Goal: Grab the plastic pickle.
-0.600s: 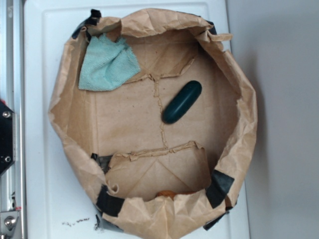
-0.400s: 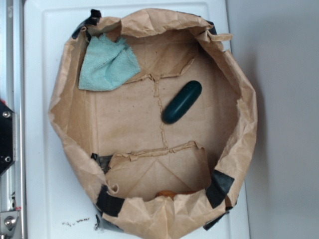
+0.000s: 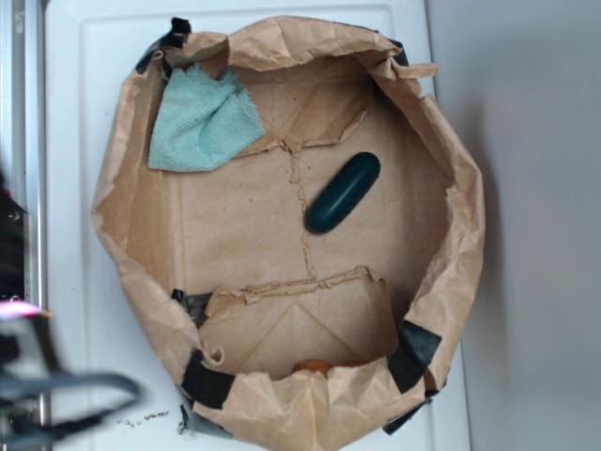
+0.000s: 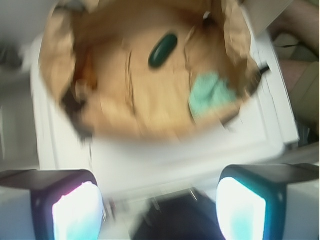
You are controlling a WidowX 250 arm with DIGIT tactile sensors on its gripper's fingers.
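The plastic pickle (image 3: 343,193) is a glossy dark green capsule lying at a slant on the floor of a rolled-down brown paper bag (image 3: 451,282), right of centre. The wrist view shows the pickle (image 4: 163,50) far ahead, near the top of the frame. My gripper (image 4: 159,212) hangs open outside the bag over the white tray, its two pads wide apart with nothing between them. In the exterior view the gripper (image 3: 38,385) is only a dark blur at the lower left corner, well away from the pickle.
A light teal folded cloth (image 3: 202,120) lies in the bag's upper left corner. The bag stands on a white tray (image 3: 84,113). Black tape patches (image 3: 413,352) hold the bag's rim. A metal rail (image 3: 19,94) runs along the left edge.
The arm has swung into the lower left corner of the exterior view as a blur. The pickle, cloth and bag have not moved.
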